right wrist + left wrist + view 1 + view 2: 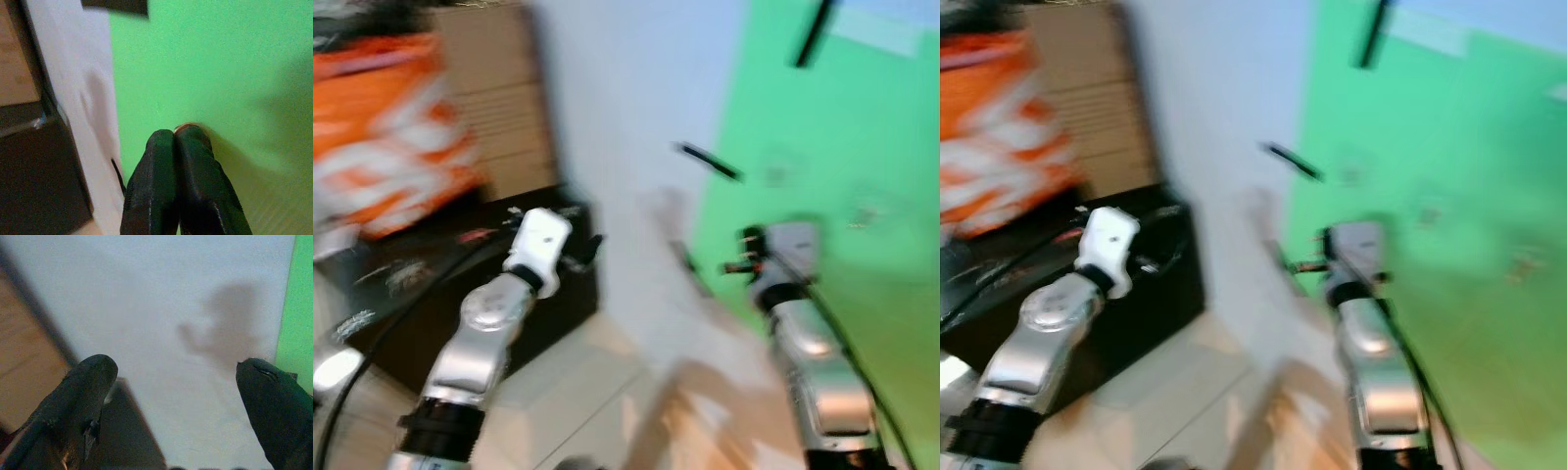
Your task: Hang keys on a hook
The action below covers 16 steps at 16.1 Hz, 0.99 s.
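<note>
A small reddish-metal bit (188, 128), possibly the keys, peeps out at the tip of the right gripper (182, 138), whose jaws are pressed fully together close before a green wall (220, 73); what it is cannot be told for sure. The right arm (813, 362) reaches forward toward that wall. The left gripper (176, 377), jaws spread wide with nothing between them, points at a white wall (161, 308), its arm (489, 333) raised over a black box (440, 294). The head views are blurred.

Black box (480, 284) left, wall (626, 117) ahead
</note>
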Motion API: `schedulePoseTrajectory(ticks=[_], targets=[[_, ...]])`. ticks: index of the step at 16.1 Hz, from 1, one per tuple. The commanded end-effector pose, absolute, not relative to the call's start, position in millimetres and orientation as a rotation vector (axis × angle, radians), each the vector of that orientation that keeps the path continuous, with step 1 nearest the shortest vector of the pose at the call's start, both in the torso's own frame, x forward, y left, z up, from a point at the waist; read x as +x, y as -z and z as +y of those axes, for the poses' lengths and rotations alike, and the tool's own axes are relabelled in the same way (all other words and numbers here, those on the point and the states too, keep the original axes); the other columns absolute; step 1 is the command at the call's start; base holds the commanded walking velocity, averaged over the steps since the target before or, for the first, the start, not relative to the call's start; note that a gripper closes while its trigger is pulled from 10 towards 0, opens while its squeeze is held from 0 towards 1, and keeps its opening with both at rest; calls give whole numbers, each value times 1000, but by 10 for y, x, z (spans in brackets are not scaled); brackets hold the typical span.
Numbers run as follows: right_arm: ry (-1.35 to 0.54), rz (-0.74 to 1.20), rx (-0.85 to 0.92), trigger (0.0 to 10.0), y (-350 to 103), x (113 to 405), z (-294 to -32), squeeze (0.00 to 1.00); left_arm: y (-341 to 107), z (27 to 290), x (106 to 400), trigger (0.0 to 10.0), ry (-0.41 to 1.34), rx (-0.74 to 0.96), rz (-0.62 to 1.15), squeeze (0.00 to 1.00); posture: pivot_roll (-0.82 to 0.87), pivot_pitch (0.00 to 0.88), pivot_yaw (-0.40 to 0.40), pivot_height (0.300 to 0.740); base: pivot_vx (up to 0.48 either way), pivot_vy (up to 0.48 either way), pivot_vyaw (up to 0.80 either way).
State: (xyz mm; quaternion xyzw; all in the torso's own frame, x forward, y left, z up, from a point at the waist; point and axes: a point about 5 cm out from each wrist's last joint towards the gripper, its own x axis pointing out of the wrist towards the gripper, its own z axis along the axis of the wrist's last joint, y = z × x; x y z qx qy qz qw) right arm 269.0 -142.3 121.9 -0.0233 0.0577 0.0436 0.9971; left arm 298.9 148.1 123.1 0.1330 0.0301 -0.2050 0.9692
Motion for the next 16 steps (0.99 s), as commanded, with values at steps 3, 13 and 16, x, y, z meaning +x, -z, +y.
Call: schedulePoseTrajectory(ticks=[3,13,16], targets=[[-68,88,-57,10000,-1266,2690,-1504,0,-1279,1428,2976,10000,458,263,37,0,-82,0,31,740,0,0,0],[-81,82,-54,10000,-1263,2681,-1467,0,-1291,1448,2980,10000,490,266,48,0,-82,0,49,740,0,76,-267],[-87,76,-55,10000,-1266,2678,-1459,0,-1301,1450,2985,10000,495,268,48,0,-81,0,50,740,0,255,-188]])
